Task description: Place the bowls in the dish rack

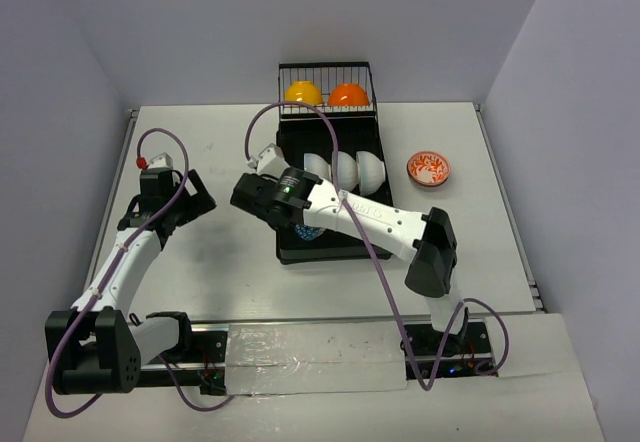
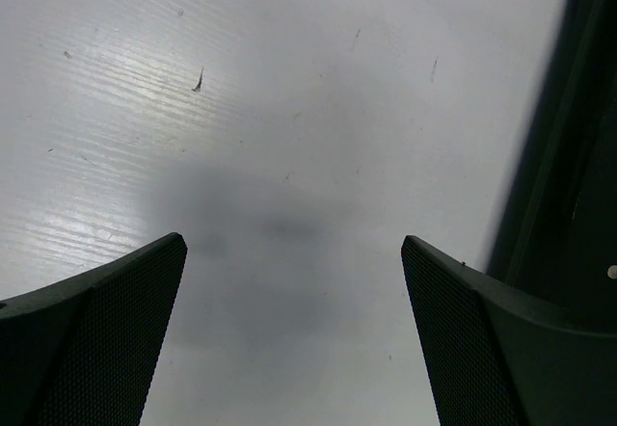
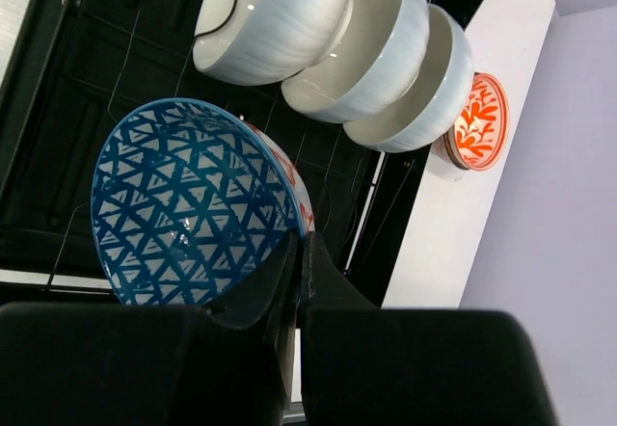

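Note:
The black dish rack (image 1: 300, 250) stands at the table's middle back. Its wire basket holds a yellow bowl (image 1: 303, 93) and an orange bowl (image 1: 348, 95). Three white bowls (image 1: 345, 169) stand on edge in the slats; they also show in the right wrist view (image 3: 371, 60). My right gripper (image 3: 302, 252) is shut on the rim of a blue patterned bowl (image 3: 188, 204), held over the rack's near part (image 1: 307, 230). Another patterned bowl (image 1: 428, 169) lies face up on the table right of the rack, also in the right wrist view (image 3: 476, 123). My left gripper (image 2: 294, 262) is open and empty over bare table.
The rack's dark edge (image 2: 569, 156) shows at the right of the left wrist view. White walls close in the table on three sides. The left arm (image 1: 130, 252) stretches over the table's left half.

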